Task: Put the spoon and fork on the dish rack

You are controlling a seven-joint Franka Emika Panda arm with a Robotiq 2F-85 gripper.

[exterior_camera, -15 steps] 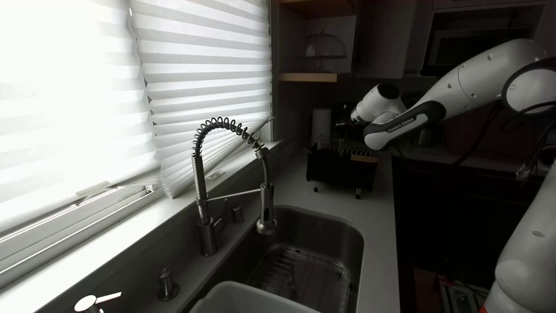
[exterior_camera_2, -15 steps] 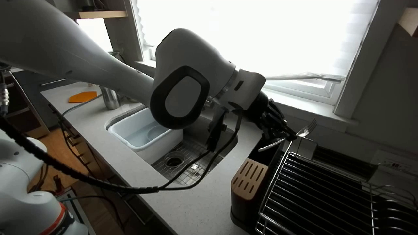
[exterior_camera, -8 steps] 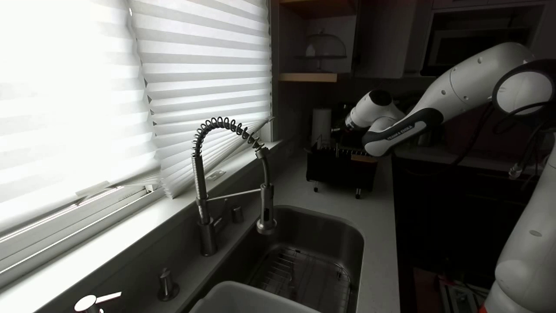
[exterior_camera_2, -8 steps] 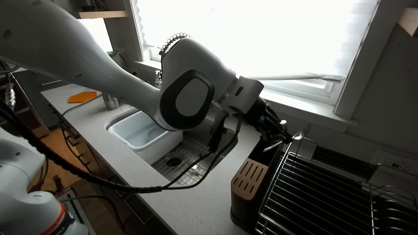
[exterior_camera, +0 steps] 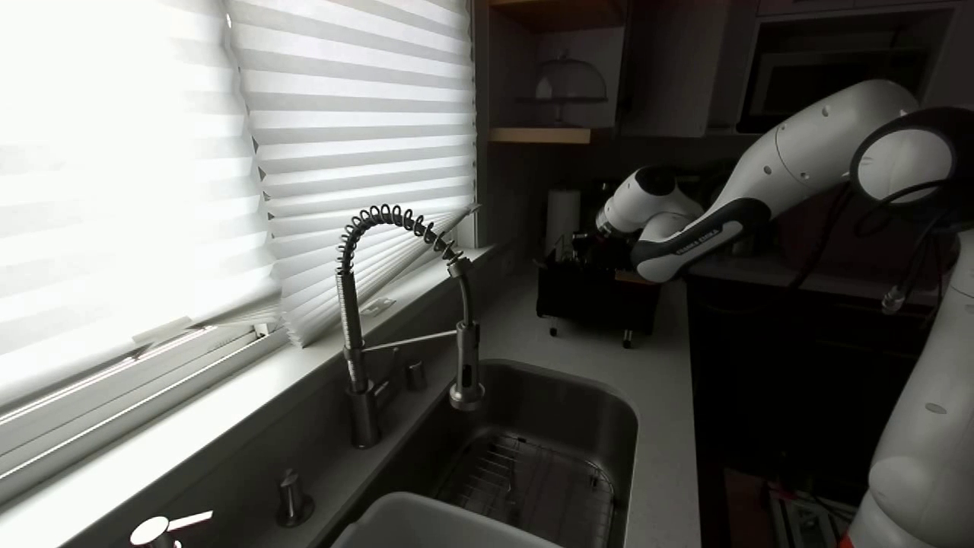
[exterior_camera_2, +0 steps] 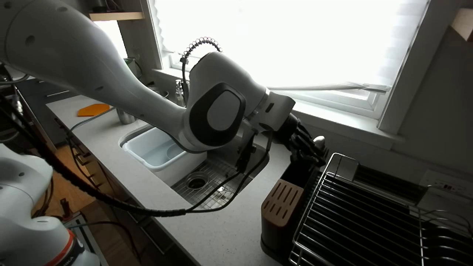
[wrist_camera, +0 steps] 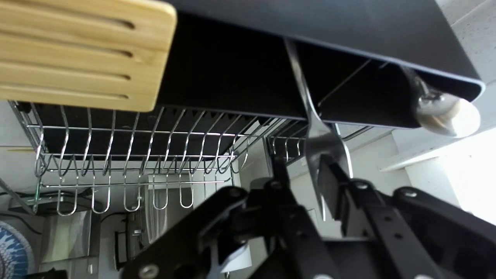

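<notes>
In the wrist view the fork [wrist_camera: 323, 141] slants with its handle down inside the dish rack's black side holder [wrist_camera: 329, 23] and its head up between my gripper's fingers. My gripper [wrist_camera: 304, 164] has its jaws apart; the fork's head lies close to the right finger, with a gap to the left one. Whether it touches is unclear. The spoon [wrist_camera: 447, 114] stands in the holder's far end, its bowl above the rim. An exterior view also shows the spoon [exterior_camera_2: 319, 140] beside my gripper [exterior_camera_2: 320, 158], over the dish rack [exterior_camera_2: 310, 236]; the fork is not discernible there.
A slotted wooden block [wrist_camera: 85, 50] covers the near end of the holder. Wire racks [wrist_camera: 147, 133] run alongside it. The steel sink [exterior_camera: 555, 396] with its spring faucet [exterior_camera: 466, 358] and a white tub [exterior_camera_2: 166, 147] lie beside the rack. The window wall is close behind.
The arm has come down towards the holder. The jaws, earlier closed on the fork, have come apart. The fork's head no longer sticks out past the fingertips in the exterior view.
</notes>
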